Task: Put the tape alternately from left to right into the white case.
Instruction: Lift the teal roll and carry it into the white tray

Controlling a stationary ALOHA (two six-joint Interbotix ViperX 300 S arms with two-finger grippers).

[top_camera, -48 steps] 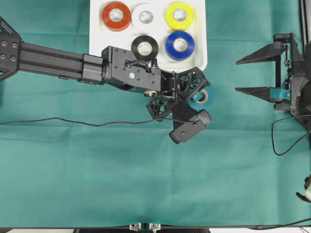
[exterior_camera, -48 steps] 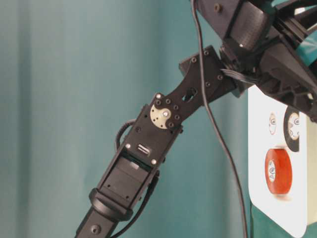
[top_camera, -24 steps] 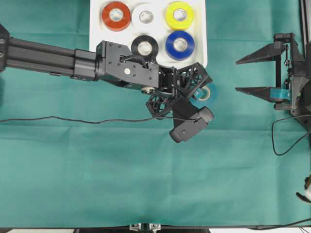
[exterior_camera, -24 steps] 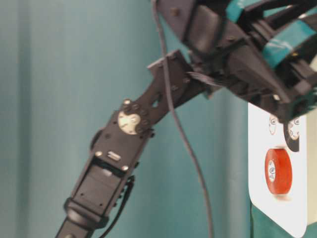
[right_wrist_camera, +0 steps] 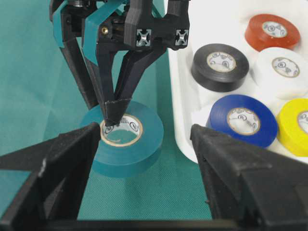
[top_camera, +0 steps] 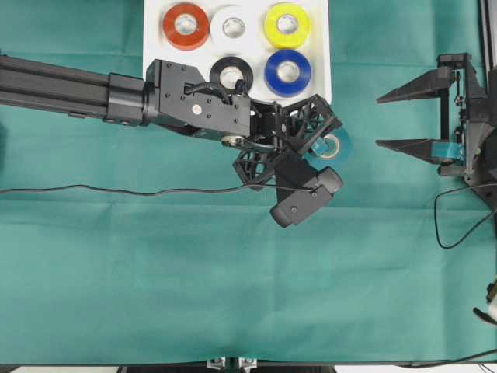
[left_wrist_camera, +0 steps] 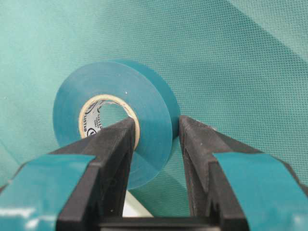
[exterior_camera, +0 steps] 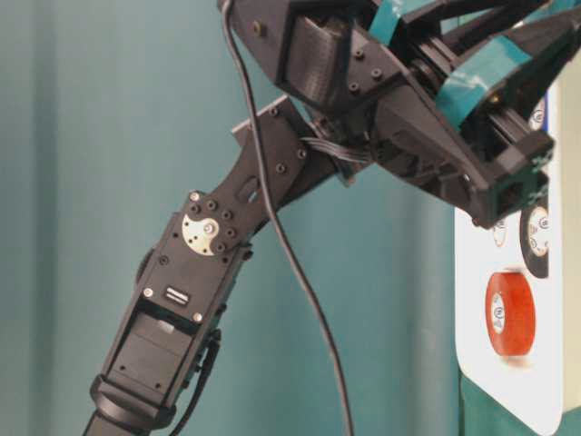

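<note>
Pinching one wall of the teal tape roll [top_camera: 335, 146] between its clenched jaws (one finger through the core), the left gripper [top_camera: 314, 144] holds it at the white case's [top_camera: 321, 54] five o'clock corner, presumably for placing inside, while the right gripper [top_camera: 392, 120] waits spread wide.

Left gripper [right_wrist_camera: 115, 115] fingers [right_wrist_camera: 126, 77] pinch teal tape [right_wrist_camera: 122, 137] wall beside white case [right_wrist_camera: 180, 120].

The left arm [top_camera: 70, 81] is showing a ribbed black beam and a screwed black wrist housing with a pale dot. Teal strips are lining the black lattice fingers [right_wrist_camera: 122, 62] of both grippers. A thin black cable [top_camera: 116, 190] is trailing left from the barrel-shaped wrist camera [top_camera: 304, 199].
</note>
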